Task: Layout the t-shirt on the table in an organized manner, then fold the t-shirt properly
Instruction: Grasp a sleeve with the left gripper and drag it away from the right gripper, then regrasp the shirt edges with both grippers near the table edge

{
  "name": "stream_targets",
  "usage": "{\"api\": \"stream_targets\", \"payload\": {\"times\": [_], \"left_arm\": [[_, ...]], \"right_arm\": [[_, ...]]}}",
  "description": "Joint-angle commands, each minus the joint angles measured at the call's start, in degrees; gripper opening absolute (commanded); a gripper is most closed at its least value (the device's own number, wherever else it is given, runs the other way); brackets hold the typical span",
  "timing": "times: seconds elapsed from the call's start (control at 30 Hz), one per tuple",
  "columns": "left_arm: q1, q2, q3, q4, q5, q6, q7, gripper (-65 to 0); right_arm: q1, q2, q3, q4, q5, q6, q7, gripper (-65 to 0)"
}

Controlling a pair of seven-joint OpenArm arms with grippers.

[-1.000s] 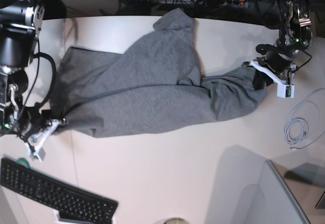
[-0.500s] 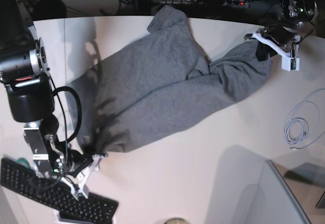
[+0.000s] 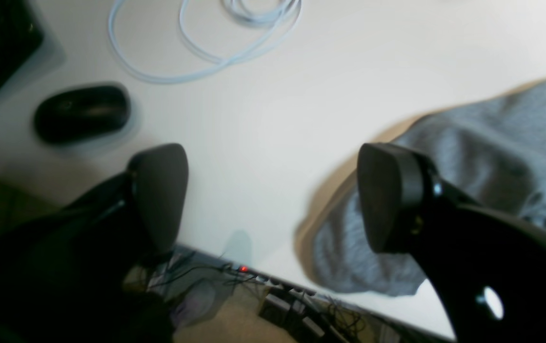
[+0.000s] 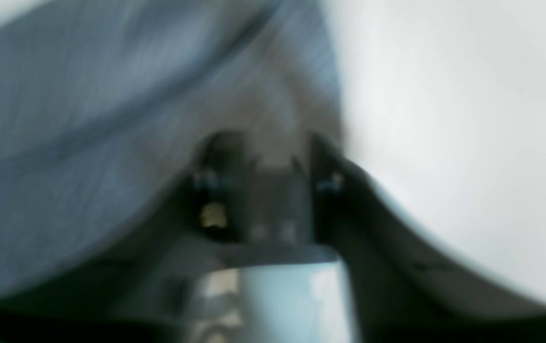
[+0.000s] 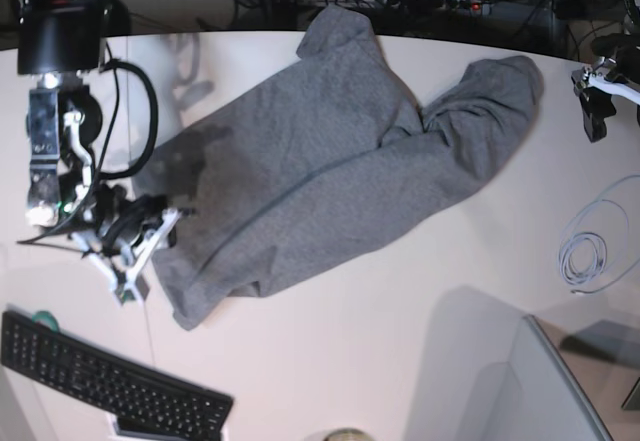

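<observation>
The heather-grey t-shirt (image 5: 330, 171) lies crumpled on the white table (image 5: 400, 341), running diagonally from front left to back right. My right gripper (image 5: 170, 223) sits at the shirt's left edge. In the blurred right wrist view its fingers (image 4: 220, 157) stand slightly apart above the grey fabric (image 4: 111, 119), with nothing pinched between them. My left gripper (image 5: 592, 119) hangs off the shirt's right end, apart from the cloth. In the left wrist view this gripper (image 3: 273, 195) is open with only bare table between its fingers, and the t-shirt (image 3: 492, 143) lies to its right.
A black keyboard (image 5: 110, 386) lies at the front left. A coiled white cable (image 5: 583, 256) rests at the right, with a black mouse (image 3: 82, 112) beyond it. A grey panel (image 5: 520, 391) stands front right. Power strips and cables (image 5: 430, 1) run behind the table's back edge.
My left gripper opened, let go of the shirt's right end and drew away to the right. My right gripper moved from near the keyboard back up along the shirt's left edge.
</observation>
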Motion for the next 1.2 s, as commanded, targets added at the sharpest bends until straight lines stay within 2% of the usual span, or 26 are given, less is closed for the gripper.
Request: {"api": "stream_targets", "payload": {"times": [0.0, 0.03, 0.07, 0.17, 0.2, 0.33, 0.43, 0.53, 0.73, 0.93, 1.03, 1.1, 1.17], "left_arm": [[-2.5, -0.7, 2.1, 0.9, -0.4, -0.3, -1.3, -16.9], [-4.1, -0.8, 4.7, 0.6, 0.1, -0.3, -1.2, -22.2], [-6.0, -0.8, 7.9, 0.2, 1.2, -0.3, -1.2, -30.3], [-12.7, -0.6, 19.6, -0.5, 7.0, -0.3, -1.2, -60.6], [-14.6, -0.3, 23.0, -0.5, 9.5, -0.3, -1.2, -65.0], [-22.0, 2.6, 34.9, -1.9, 22.6, -0.3, -0.1, -65.0], [-25.6, 5.9, 38.5, -4.2, 30.5, -0.3, 3.5, -65.0], [-27.1, 7.7, 40.4, -6.8, 35.3, -0.3, 4.3, -65.0], [-28.8, 7.8, 42.5, -11.2, 36.4, -0.3, 4.2, -65.0], [-29.5, 9.1, 42.4, -13.1, 37.0, -0.3, 4.2, -65.0], [-29.0, 8.9, 41.9, -12.8, 37.0, -0.3, 4.3, -65.0], [-28.7, 7.7, 41.7, -13.6, 36.9, -0.3, 4.3, -65.0], [-26.5, 5.1, 40.1, -14.5, 36.4, -0.3, 4.0, -65.0]], "right_arm": [[-0.5, -0.4, 0.6, 0.9, -0.4, 0.2, 2.4, -62.4], [-1.8, -0.9, 0.6, 0.1, -0.4, 0.2, 3.7, -65.0], [-3.0, -1.3, 0.2, -1.2, -0.4, 0.2, 5.1, -65.0], [-3.4, -1.8, 0.1, -7.8, -0.4, 0.0, 7.2, -64.5], [-3.2, -1.8, 0.1, -10.5, -0.4, 0.0, 7.6, -64.5], [-1.5, -0.9, 0.5, -19.9, -0.5, -0.1, 11.3, -64.5], [0.2, 2.0, 0.6, -24.5, -0.5, -0.1, 12.2, -64.5], [3.5, 5.1, 0.6, -29.4, -0.5, -0.1, 14.1, -64.5], [15.5, 10.4, 0.0, -42.6, -0.5, 0.1, 17.6, -64.5], [28.1, 12.6, -2.3, -53.4, -0.6, 0.1, 28.7, -63.5], [29.1, 13.8, -2.5, -49.2, -0.4, 0.2, 25.7, -63.5], [26.3, 15.1, -2.3, -42.6, -0.1, 0.2, 18.9, -63.3], [19.7, 15.5, -2.2, -30.9, 1.1, 0.2, 12.3, -63.3]]}}
